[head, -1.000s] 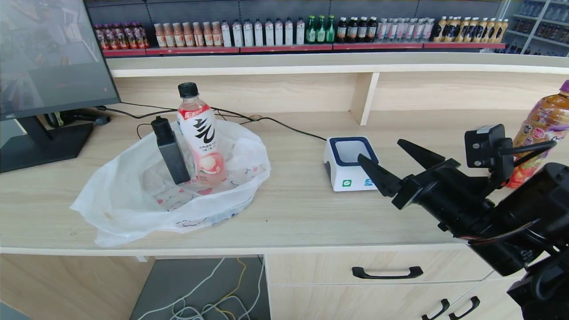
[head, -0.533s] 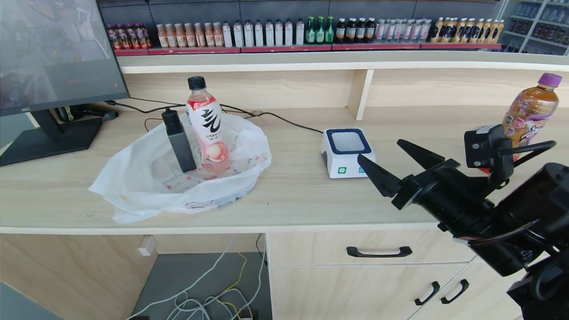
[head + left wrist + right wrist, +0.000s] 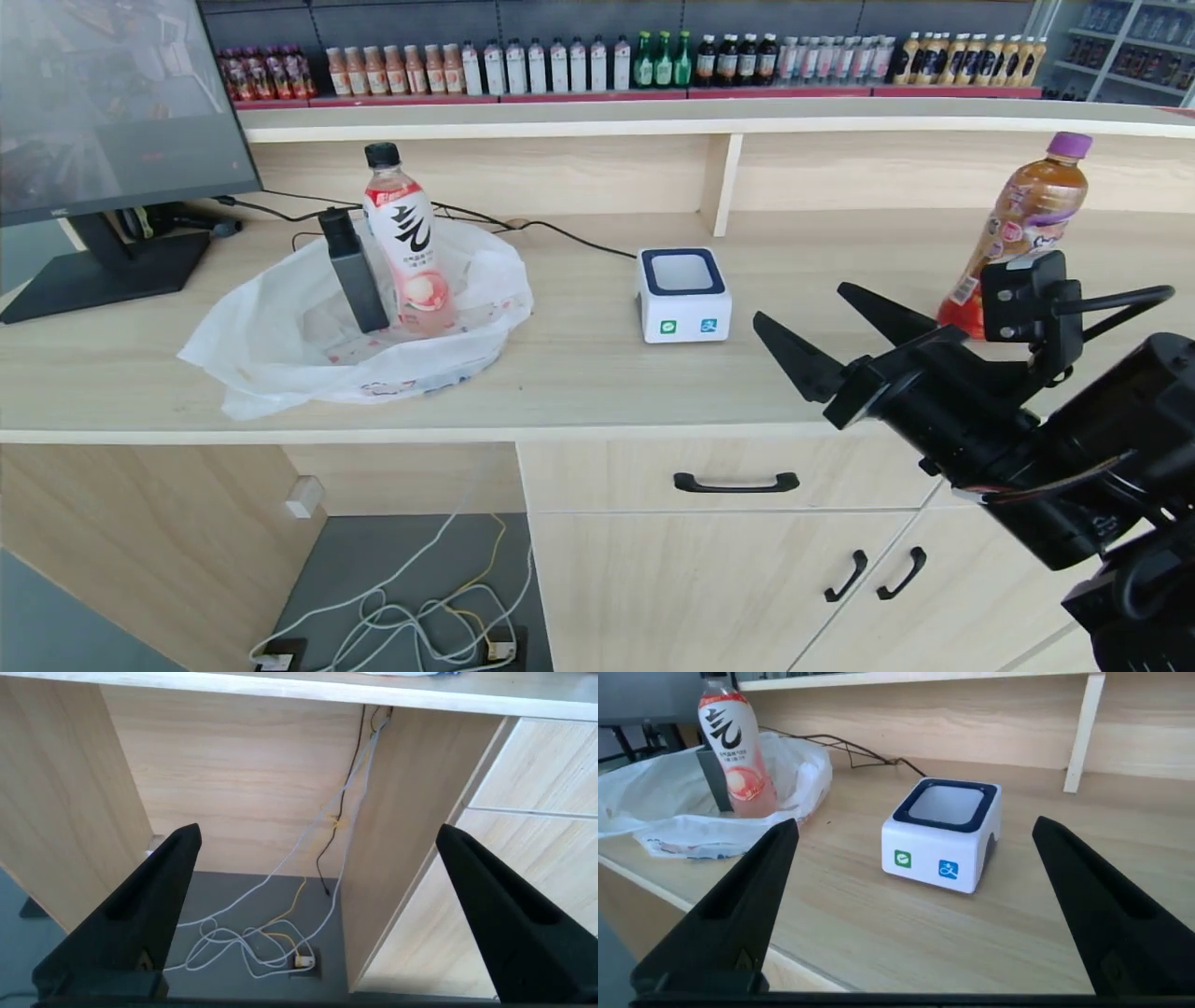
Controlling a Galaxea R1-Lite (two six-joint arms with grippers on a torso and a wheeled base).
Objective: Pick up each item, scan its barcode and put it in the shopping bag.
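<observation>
My right gripper (image 3: 798,303) hangs empty, jaws apart, near the front of the light wooden desk (image 3: 597,383), between the white cube scanner with green and blue icon stickers (image 3: 683,294) and the upright amber bottle with a purple cap (image 3: 1022,224). Well apart to the left, the crumpled white plastic shopping bag (image 3: 280,345) holds an upright pink bottle whose white label bears bold black brush characters (image 3: 406,252), just beside a dark grey rectangular bottle (image 3: 353,275). My left gripper (image 3: 318,831) is spread and empty above desk level, above floor cables (image 3: 280,943).
</observation>
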